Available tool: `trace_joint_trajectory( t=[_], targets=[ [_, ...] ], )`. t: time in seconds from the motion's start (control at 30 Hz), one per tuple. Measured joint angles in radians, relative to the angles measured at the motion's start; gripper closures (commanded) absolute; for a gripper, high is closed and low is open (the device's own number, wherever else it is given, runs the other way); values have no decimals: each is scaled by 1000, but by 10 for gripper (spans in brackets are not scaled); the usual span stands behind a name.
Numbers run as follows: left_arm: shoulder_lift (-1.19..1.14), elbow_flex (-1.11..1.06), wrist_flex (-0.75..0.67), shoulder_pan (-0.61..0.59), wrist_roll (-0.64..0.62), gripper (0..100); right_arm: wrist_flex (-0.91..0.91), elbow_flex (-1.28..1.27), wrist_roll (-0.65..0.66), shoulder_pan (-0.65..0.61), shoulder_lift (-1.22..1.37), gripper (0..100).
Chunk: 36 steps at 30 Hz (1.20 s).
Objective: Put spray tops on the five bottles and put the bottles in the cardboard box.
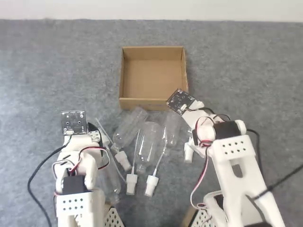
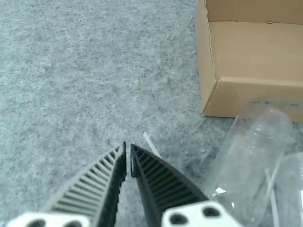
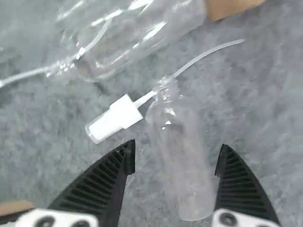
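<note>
Layout of a two-arm bench with no bottle boxed yet. At lower left of the high view stands the left arm. In its wrist view the left gripper [image 2: 128, 149] has its ribbed jaws drawn almost together with nothing between them, their tips just beside a thin white dip tube [image 2: 150, 143] lying on the grey felt-like table cover [image 2: 71, 71]. At centre of the high view, clear plastic bottles [image 1: 149, 137] lie on their sides in a loose cluster, with white spray tops [image 1: 131, 182] and their long tubes among and below them. The open brown cardboard box [image 1: 127, 75] sits just above the cluster, empty. At lower right the right arm stands over the cluster's right edge, and the right gripper [image 3: 176, 146] is partly open and grips nothing. Probable risk: the small clear bottle [image 3: 182, 161] is smooth, round and lies loose, so closing jaws could roll it aside or squeeze it out. The loose spray top [image 3: 116, 118] by its neck could also be knocked away or its tube bent. This bottle lies lengthwise between the open jaws, apparently touching neither, with its neck pointing away from the gripper. The spray top lies just beside that neck; whether its tube enters the neck cannot be told.
</note>
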<state>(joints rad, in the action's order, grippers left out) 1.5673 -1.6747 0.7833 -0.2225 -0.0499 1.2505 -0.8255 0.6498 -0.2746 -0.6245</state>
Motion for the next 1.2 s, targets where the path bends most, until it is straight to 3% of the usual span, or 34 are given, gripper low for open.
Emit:
trace_joint_trajectory(
  t=[0.37,0.93,1.2],
  targets=[
    [0,0,0,0,0,988,0,78,37,0,146,749],
    [0,0,0,0,0,988,-3,207,201,2,486,752],
    [0,0,0,0,0,988,-52,207,232,64,559,752]
  ],
)
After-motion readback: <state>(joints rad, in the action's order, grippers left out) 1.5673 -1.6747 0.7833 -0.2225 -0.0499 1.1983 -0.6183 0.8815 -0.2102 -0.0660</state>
